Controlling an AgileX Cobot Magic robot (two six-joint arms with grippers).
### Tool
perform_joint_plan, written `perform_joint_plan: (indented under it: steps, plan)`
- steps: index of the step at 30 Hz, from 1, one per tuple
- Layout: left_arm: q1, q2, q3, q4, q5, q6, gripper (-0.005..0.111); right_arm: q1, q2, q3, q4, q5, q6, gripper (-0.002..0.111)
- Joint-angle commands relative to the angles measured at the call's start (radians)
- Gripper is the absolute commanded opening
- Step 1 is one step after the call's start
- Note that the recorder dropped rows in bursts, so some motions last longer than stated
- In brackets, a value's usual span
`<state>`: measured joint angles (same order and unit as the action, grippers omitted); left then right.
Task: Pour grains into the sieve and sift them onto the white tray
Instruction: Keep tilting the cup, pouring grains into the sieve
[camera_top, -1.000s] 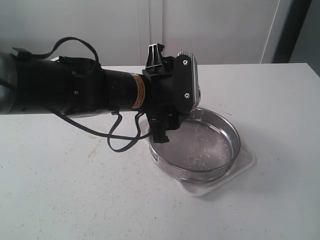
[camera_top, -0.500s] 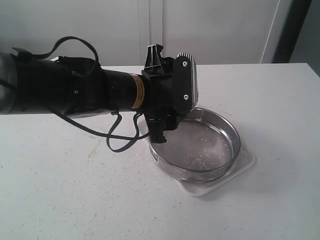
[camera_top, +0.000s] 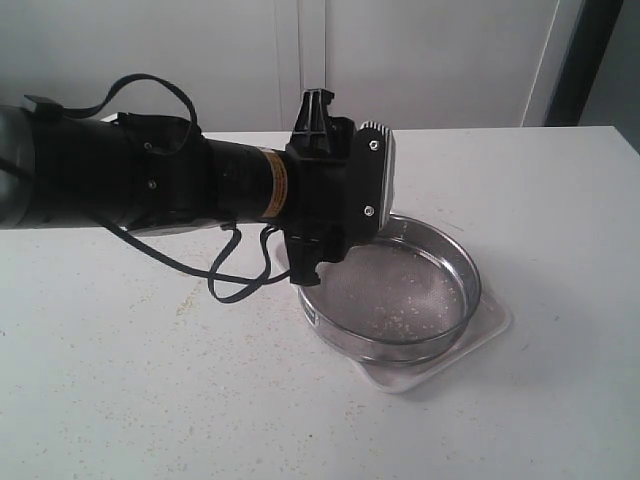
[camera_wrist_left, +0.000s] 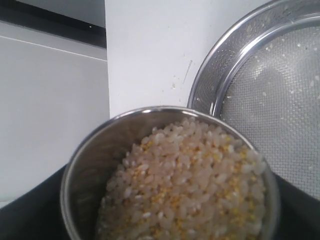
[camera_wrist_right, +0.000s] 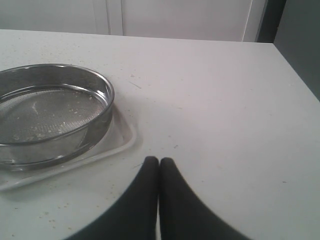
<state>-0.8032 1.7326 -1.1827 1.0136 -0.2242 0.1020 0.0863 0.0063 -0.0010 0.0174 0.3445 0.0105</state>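
The left fingers (camera_wrist_left: 25, 217) show only as dark shapes on either side of a steel cup (camera_wrist_left: 87, 165), clamped on it and holding it in the air. The cup is heaped with grains (camera_wrist_left: 192, 182), pale rice-like kernels mixed with fine yellow bits, and it hangs just beside the rim of the sieve (camera_top: 471, 290). A few pale grains lie scattered on the mesh. The sieve sits in the white tray (camera_top: 496, 322) on the counter (camera_top: 150, 400). The right fingers (camera_wrist_right: 148, 187) are pressed together, holding nothing, well above the counter off to the side of the tray.
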Motion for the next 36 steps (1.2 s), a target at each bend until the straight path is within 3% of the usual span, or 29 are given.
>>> perform_joint_plan:
  steps: [1,36]
  plan:
    - [-0.008,-0.009,-0.011,0.013,-0.054,0.076,0.000,-0.006,-0.006,0.001,-0.003,-0.003,0.005,0.000]
    - [-0.008,-0.009,-0.011,0.019,-0.054,0.166,0.000,-0.006,-0.006,0.001,-0.003,-0.003,0.005,0.000]
